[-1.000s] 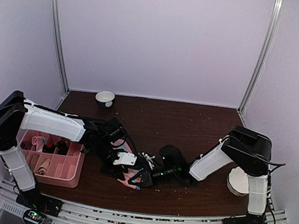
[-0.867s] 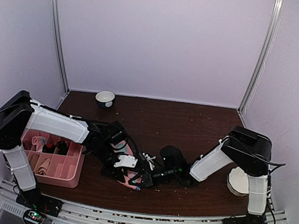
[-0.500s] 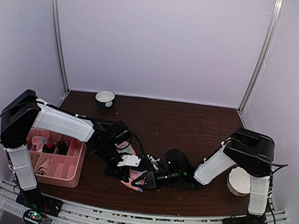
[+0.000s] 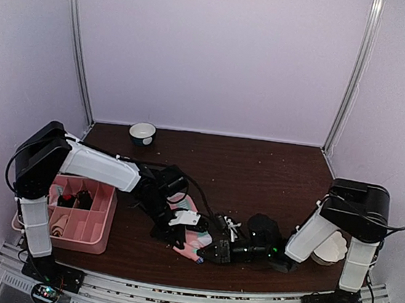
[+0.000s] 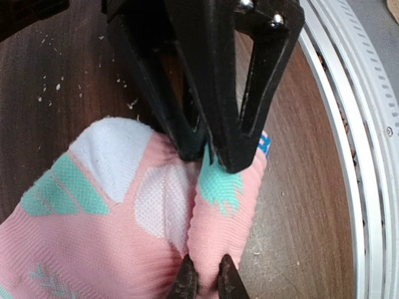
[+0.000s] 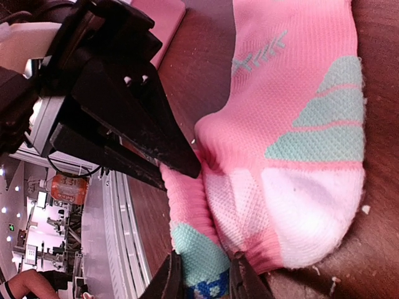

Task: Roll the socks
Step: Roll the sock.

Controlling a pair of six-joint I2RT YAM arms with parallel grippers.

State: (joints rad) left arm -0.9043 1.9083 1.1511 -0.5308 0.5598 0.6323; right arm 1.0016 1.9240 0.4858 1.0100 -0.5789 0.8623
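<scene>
Left gripper (image 5: pixel 207 283) is pinched narrow on a fold of the pink sock (image 5: pixel 112 249). Right gripper (image 6: pixel 206 281) meets it nose to nose, jaws a little apart with the sock's mint-green end between them; can't tell if it's clamped. Count: one pink sock bundle, one pink tray (image 4: pixel 110 218) at left, one bowl (image 4: pixel 143 133) well apart at the far edge. Sock lies on the table (image 4: pixel 258 172) near its front edge, beside the metal rail (image 5: pixel 349 156). Blue tag (image 5: pixel 265 144) on the sock, unreadable.

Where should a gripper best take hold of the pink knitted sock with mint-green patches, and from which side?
Pinch the pink sock at its raised fold by the mint end, coming from above: there the fabric forms a narrow ridge; elsewhere it lies flat.
</scene>
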